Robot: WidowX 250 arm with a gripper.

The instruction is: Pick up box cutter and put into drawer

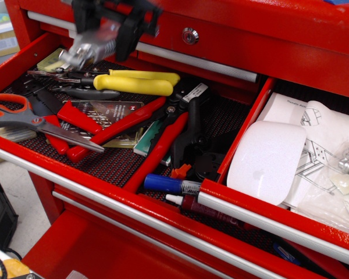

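Gripper blurred, clamped on box cutter at rear end; silver body hangs tilted down-left, clear above cluttered drawer, over yellow-handled pliers; lifted high, likely to clear scissors before transfer

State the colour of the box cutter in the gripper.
Silver-grey metal; the box cutter shows, motion-blurred, in the only view, observation.image, held by the black gripper.

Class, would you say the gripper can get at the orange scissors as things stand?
Probably not yet: the gripper already holds the box cutter, so its jaws are full. The scissors themselves lie on top of the other tools, uncovered from above.
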